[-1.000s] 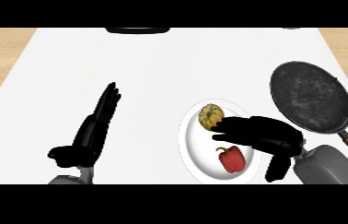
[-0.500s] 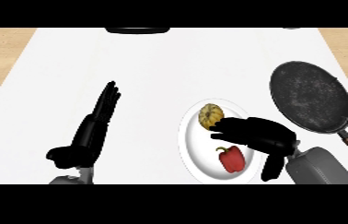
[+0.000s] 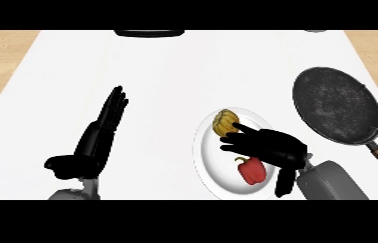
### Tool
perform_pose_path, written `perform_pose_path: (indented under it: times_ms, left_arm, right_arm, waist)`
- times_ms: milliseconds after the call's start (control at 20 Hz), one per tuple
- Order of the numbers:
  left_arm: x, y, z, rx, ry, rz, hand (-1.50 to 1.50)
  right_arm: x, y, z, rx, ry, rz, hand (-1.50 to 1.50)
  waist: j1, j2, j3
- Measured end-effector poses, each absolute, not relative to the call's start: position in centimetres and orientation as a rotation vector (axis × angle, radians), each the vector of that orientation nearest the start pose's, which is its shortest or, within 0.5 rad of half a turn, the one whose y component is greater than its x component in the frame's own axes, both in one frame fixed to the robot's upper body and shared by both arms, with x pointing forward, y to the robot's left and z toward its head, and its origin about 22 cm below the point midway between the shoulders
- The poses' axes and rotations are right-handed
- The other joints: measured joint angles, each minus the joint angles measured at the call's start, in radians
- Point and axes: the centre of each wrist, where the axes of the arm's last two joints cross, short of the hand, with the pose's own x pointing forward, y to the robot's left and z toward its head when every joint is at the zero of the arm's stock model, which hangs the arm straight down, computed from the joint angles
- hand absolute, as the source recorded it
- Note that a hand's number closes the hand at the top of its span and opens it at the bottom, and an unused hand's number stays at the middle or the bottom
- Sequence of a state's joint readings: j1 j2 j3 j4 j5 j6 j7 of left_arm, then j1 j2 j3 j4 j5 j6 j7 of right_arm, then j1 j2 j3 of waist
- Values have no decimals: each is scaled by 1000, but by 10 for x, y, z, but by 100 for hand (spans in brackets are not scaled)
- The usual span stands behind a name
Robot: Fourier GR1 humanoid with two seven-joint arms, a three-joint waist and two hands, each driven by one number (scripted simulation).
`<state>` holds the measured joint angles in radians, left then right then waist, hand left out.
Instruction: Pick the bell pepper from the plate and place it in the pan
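A red bell pepper lies on the round white plate, toward its 5 o'clock side; a yellow ribbed vegetable sits at its 12 o'clock. The black right hand hangs over the plate between them, fingers spread, grasping nothing. The dark round frying pan stands on the white counter at 2 o'clock from the plate; the left hand rests open at 9 o'clock.

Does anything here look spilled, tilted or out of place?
Nothing stands out. The bell pepper lies on the plate beside a yellow vegetable, the pan sits flat at the right, and the right robot hand is open over the plate.
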<state>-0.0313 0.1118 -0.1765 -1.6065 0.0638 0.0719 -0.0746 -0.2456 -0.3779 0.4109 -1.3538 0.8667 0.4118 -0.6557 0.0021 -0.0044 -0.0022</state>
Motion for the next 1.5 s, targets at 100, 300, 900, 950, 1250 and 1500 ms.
perform_pose_path:
  times_ms: [100, 300, 900, 950, 1250, 1500]
  left_arm:
    - [246, 205, 9, -65, -1693, -128, 0]
    - [246, 206, 11, -67, -1691, -132, 0]
    - [245, 202, 9, -65, -1695, -137, 0]
    - [242, 201, 9, -67, -1697, -137, 0]
    - [246, 205, 5, -59, -1701, -132, 0]
    - [242, 215, 2, -24, -1687, -106, 0]
  right_arm:
    - [286, -215, 1, 97, -1558, 1805, -150]
    - [289, -207, -7, 91, -1543, 1855, 150]
    - [289, -202, -16, 11, -1656, 1997, 150]
    - [290, -200, -15, 6, -1673, 1979, 150]
    - [293, -216, -11, -69, -1814, 1815, 150]
    - [279, -227, -17, -394, -1629, 1531, 150]
  waist:
    - [-1, -2, -1]
    - [-1, -10, -6]
    - [-4, -19, -14]
    - [-4, -18, -14]
    - [-7, -8, -6]
    - [-47, -13, -4]
